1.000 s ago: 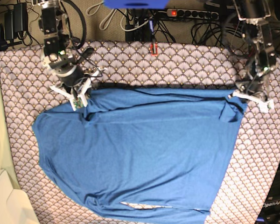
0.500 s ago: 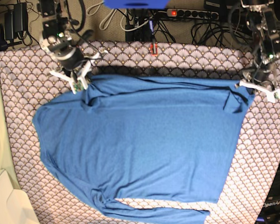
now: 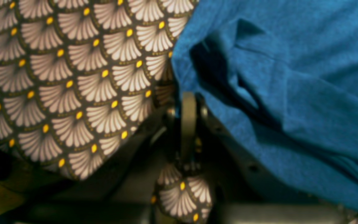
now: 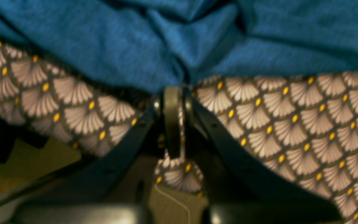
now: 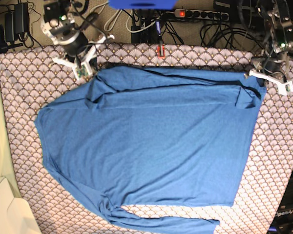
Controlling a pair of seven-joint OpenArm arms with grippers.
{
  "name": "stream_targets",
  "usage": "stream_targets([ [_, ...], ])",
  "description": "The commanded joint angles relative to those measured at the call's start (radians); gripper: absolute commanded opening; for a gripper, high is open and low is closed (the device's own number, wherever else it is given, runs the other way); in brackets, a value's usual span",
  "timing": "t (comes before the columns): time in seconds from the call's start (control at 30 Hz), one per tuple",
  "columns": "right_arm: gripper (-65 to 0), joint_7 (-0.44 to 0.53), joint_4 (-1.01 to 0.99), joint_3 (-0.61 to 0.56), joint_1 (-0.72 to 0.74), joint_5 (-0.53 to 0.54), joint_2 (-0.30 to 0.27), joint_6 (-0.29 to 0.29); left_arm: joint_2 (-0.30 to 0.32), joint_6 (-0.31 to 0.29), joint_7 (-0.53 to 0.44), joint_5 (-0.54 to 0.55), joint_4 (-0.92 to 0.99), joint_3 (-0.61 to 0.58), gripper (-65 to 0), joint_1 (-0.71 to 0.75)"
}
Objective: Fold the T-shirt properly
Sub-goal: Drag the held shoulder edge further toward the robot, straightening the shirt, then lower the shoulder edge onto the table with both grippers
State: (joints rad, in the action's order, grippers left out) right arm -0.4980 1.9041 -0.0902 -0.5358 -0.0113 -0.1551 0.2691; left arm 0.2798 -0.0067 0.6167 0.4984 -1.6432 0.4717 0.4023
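Note:
The blue T-shirt (image 5: 146, 146) lies spread over the patterned table, its far edge pulled taut between both grippers. At the far left of the base view my right gripper (image 5: 88, 74) is shut on the shirt's corner. Its wrist view shows the closed gripper (image 4: 173, 90) pinching a gathered fold of the T-shirt (image 4: 166, 46). At the far right my left gripper (image 5: 258, 78) is shut on the other corner, where the fabric folds over. In its wrist view the closed gripper (image 3: 187, 96) bites the edge of the T-shirt (image 3: 291, 93).
A scallop-patterned cloth (image 5: 19, 87) covers the table. Behind the far edge lie a power strip (image 5: 200, 13) and tangled cables. A small red object (image 5: 160, 50) sits at the far edge. A pale beige surface (image 5: 2, 209) lies at the near left corner.
Both grippers have moved toward the table's far edge, dragging the shirt's far edge with them. Most of the shirt has slid that way and lies flatter.

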Motion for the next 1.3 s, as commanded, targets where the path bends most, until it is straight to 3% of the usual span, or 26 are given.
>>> stream_targets([
  [0.0, -65.0, 0.032, 0.021, 0.005, -0.014, 0.004, -0.007, 0.003, 0.014, 0.001, -0.017, 0.0, -0.025, 0.009, -64.6, 0.011],
  [0.37, -63.0, 0.068, 0.021, 0.002, -0.037, 0.004, 0.01, 0.003, 0.008, 0.001, -0.017, -0.002, -0.019, 0.009, -64.6, 0.016],
  [0.47, -54.3, 0.058, 0.019, 0.005, 0.0, 0.004, 0.012, 0.002, 0.008, 0.001, -0.017, -0.005, -0.018, 0.009, -64.6, 0.014],
  [0.63, -34.7, -0.044, 0.019, 0.0, 0.076, 0.006, 0.012, 0.003, 0.008, 0.001, -0.019, -0.005, -0.018, 0.009, -64.6, 0.013],
  [0.7, -30.7, -0.067, 0.019, 0.0, 0.101, 0.006, 0.012, 0.028, 0.008, 0.001, -0.019, -0.004, -0.018, 0.009, -64.6, 0.013],
  [1.27, -30.2, -0.084, -0.044, 0.0, 0.142, 0.009, 0.015, 0.04, 0.006, 0.001, -0.019, -0.002, -0.018, 0.005, -64.6, -0.007],
])
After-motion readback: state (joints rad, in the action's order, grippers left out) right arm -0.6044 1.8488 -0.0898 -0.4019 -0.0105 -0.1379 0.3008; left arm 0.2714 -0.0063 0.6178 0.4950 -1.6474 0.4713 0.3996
